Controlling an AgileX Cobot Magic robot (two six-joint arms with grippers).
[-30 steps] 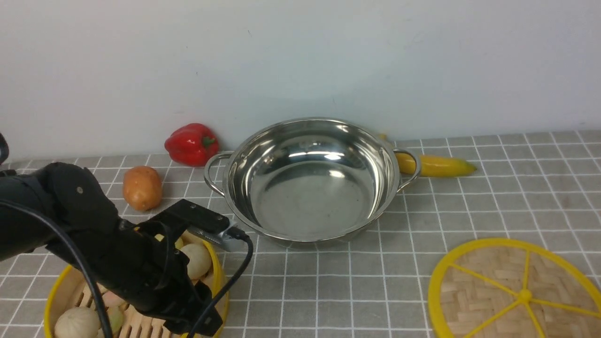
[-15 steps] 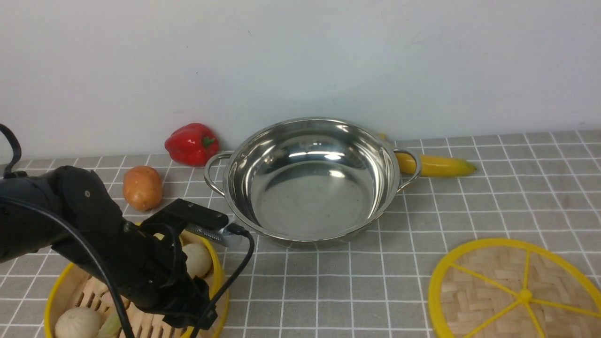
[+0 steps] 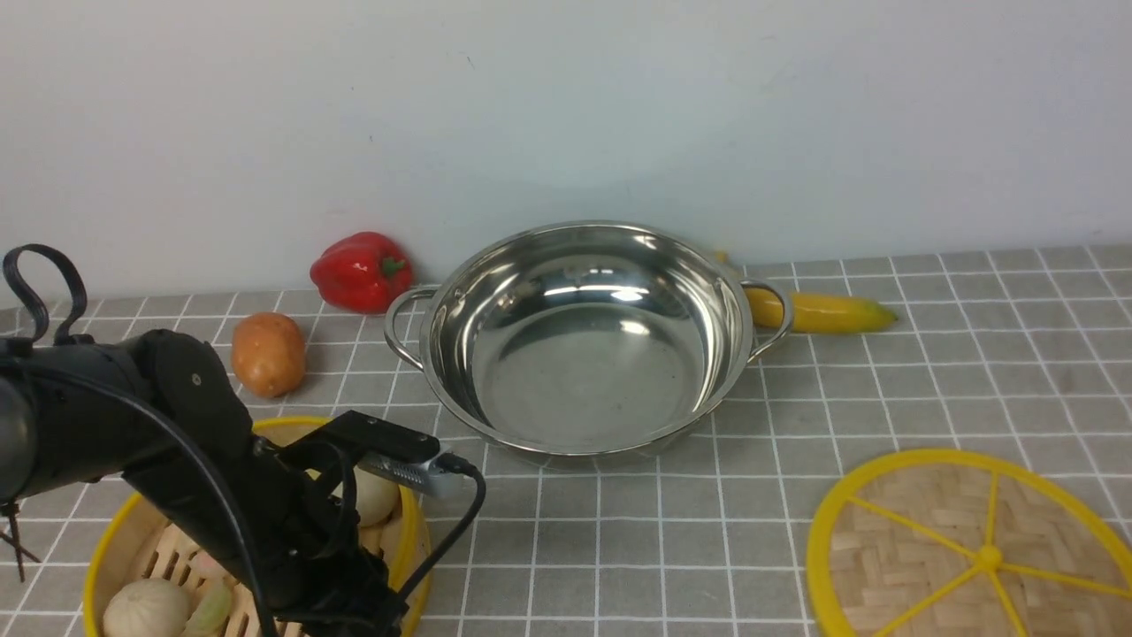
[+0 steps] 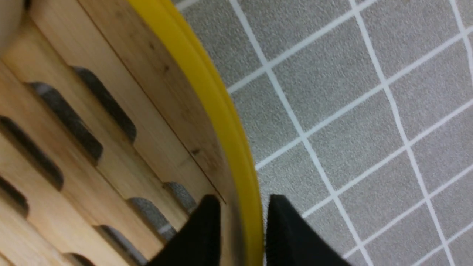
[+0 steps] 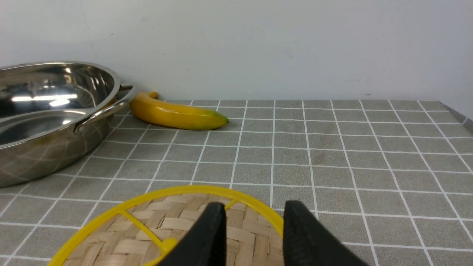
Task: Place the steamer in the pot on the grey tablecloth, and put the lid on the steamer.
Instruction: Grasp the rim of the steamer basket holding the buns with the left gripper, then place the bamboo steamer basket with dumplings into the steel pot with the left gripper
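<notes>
The steamer (image 3: 410, 531), a yellow-rimmed bamboo basket with buns (image 3: 146, 609) inside, sits at the near left on the grey tablecloth (image 3: 884, 398). My left gripper (image 4: 244, 201) straddles its near right rim (image 4: 210, 88). One finger is inside against the wooden wall, the other outside, shut on it. The shiny pot (image 3: 584, 354) stands empty in the middle, also seen in the right wrist view (image 5: 44, 111). The lid (image 3: 973, 548) lies flat at the near right. My right gripper (image 5: 253, 214) is held level, part open, on the near side of the lid; the front view does not show it.
A red pepper (image 3: 361, 270) and a potato (image 3: 268, 354) lie left of the pot. A banana (image 3: 822, 311) lies behind its right handle by the white wall. The left arm and its cable cover much of the steamer. The tablecloth's right edge (image 5: 458, 114) shows.
My left arm has sunk lower and drawn nearer over the steamer. Its jaws have closed in on the rim. The pot, the lid and the right gripper have not moved.
</notes>
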